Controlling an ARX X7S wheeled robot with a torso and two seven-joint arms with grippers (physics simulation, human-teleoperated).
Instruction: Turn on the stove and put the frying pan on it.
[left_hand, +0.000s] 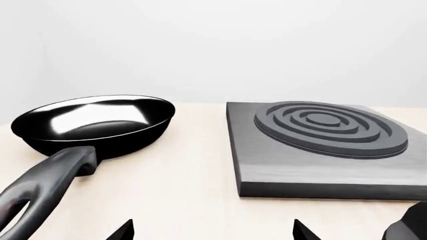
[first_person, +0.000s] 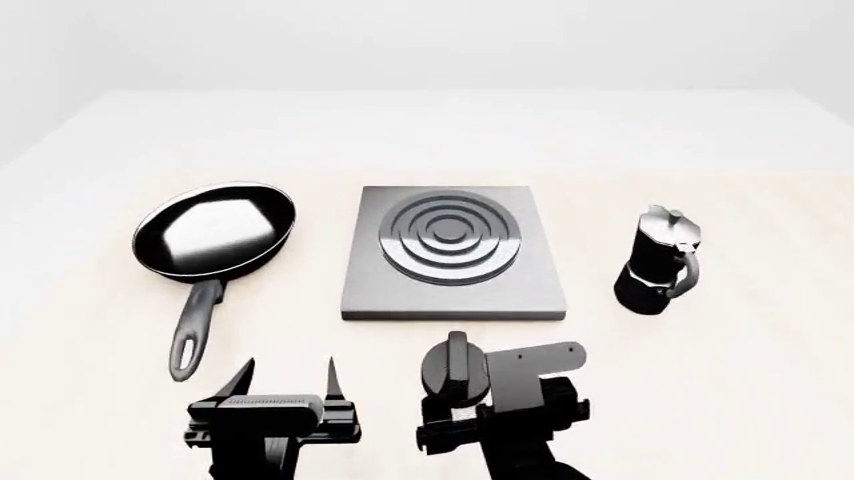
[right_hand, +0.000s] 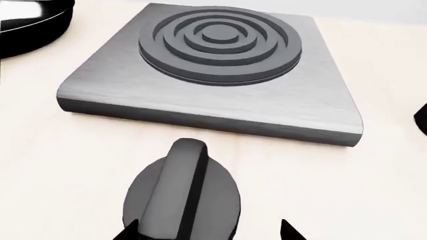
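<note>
Black, the knob (right_hand: 181, 200) sat at the stove's (first_person: 454, 262) six o'clock; we judged our wide-spread right gripper (right_hand: 208, 231) should straddle its ridge squarely.

- stove (right_hand: 220, 95) grey plate, dark rings, on pale table (right_hand: 60, 165)
- black knob (right_hand: 181, 197) just beside its near edge, apart
- right gripper (right_hand: 208, 231) fingertips flank knob, spread
- frying pan (right_hand: 33, 20) edge at corner

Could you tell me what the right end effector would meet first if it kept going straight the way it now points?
Most likely the stove's black knob, directly ahead between the open right end effector fingertips. Beyond it lies the stove plate's front edge. Exact depth is unclear.
</note>
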